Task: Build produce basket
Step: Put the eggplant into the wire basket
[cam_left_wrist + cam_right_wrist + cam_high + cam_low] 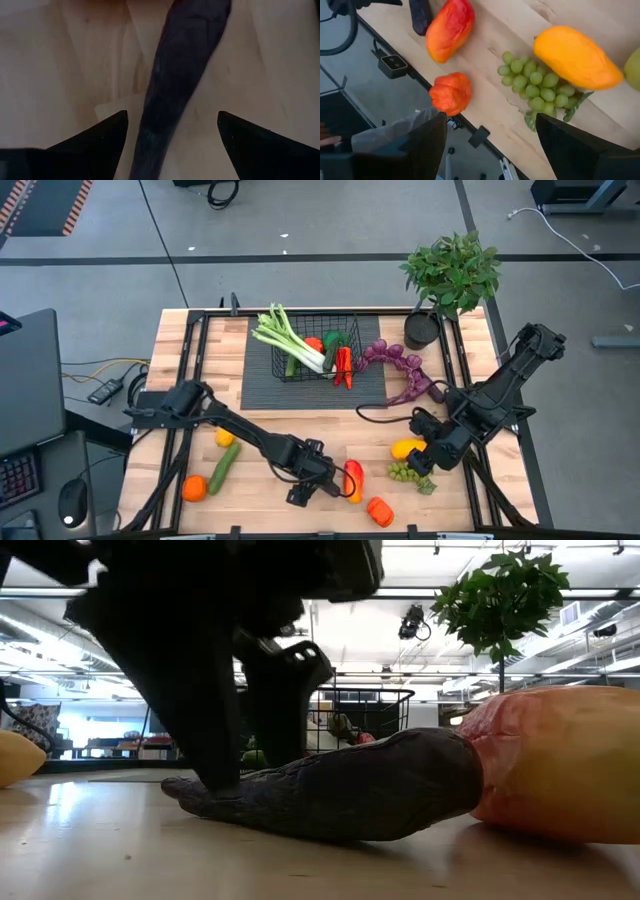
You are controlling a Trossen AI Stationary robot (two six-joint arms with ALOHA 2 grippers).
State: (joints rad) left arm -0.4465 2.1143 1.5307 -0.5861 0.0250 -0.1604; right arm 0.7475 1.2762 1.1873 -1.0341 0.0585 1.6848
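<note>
The left gripper (318, 480) stands low over the table's front edge, fingers apart on both sides of a dark eggplant (175, 75), not clamped. The right gripper (420, 463) hovers open above the green grapes (535, 85). The basket (312, 345) sits at the back, holding a leek (288, 338).

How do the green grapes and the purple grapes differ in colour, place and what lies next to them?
The green grapes lie near the table's front edge, under the right gripper; the purple grapes lie farther back, just right of the basket. The green grapes touch a yellow mango; the purple grapes lie near the plant pot. Both are bunches still outside the basket.
</note>
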